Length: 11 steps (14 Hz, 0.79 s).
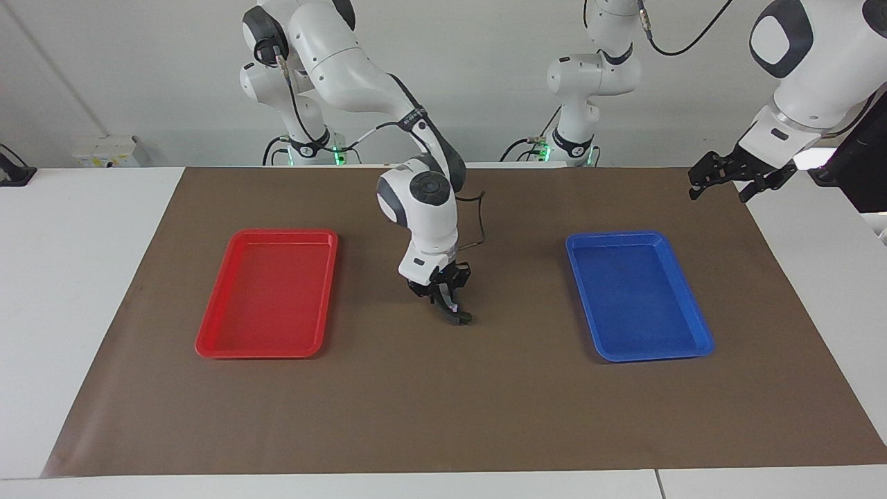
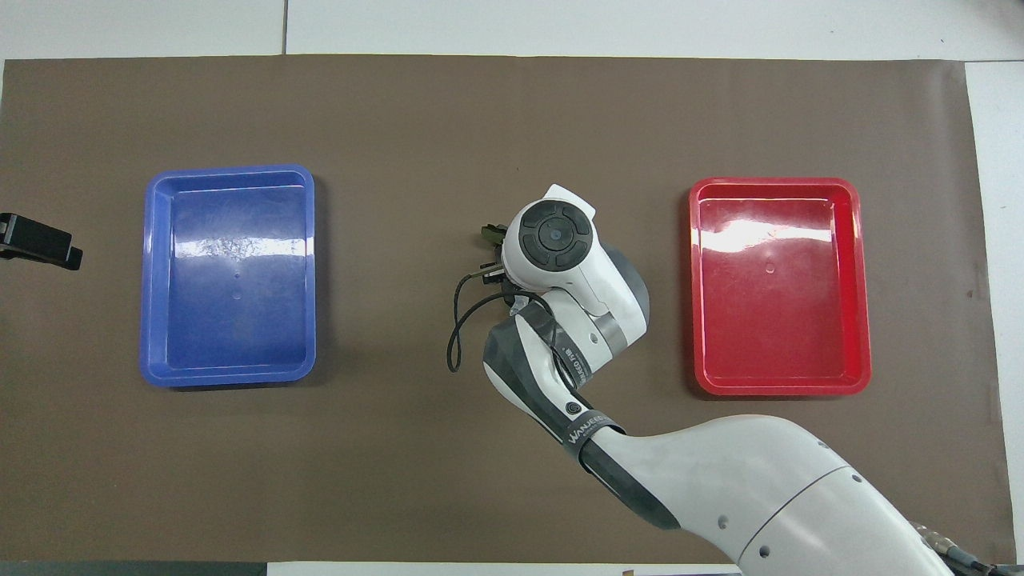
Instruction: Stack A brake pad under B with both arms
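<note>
The right pincer [image 1: 450, 308], closed on a small dark pad [image 1: 458, 318], is low over the brown mat [image 1: 443, 416] between the red tray [image 1: 267, 294] and the blue tray [image 1: 637, 294]. I cannot tell which pad it is. The left pincer [image 1: 724, 181] waits open over the mat's edge. The thin grip may slip. The wall is white.
</note>
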{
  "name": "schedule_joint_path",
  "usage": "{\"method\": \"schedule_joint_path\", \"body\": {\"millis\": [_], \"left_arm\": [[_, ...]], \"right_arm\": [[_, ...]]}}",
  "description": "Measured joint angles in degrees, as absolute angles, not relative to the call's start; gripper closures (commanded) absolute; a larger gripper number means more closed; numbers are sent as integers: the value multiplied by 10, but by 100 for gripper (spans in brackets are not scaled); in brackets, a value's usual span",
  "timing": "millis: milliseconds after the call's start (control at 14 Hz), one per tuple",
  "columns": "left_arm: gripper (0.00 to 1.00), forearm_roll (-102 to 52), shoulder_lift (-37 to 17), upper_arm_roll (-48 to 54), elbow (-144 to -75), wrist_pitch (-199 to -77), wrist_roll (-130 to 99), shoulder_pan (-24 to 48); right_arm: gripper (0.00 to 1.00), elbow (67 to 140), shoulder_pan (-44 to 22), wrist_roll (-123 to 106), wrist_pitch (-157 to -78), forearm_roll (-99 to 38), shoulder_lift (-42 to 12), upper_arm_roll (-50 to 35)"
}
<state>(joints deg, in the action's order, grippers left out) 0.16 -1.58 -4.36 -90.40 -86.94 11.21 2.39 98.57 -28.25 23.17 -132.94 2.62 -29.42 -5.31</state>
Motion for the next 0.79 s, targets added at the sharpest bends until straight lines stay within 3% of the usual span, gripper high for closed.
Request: {"method": "schedule_joint_path", "body": {"millis": [71, 143, 571, 786], "left_arm": [[0, 2, -16, -44, -904, -869, 112, 24], [0, 2, -16, -44, -904, -869, 112, 24], [0, 2, -16, -44, -904, -869, 112, 24], [0, 2, -16, -44, -904, -869, 112, 24]], "right_arm": [[50, 985, -283, 232, -1329, 26, -294, -53], [0, 985, -283, 232, -1329, 26, -294, -53], [0, 975, -282, 233, -1325, 26, -292, -50], [0, 969, -266, 256, -1281, 28, -254, -33]]}}
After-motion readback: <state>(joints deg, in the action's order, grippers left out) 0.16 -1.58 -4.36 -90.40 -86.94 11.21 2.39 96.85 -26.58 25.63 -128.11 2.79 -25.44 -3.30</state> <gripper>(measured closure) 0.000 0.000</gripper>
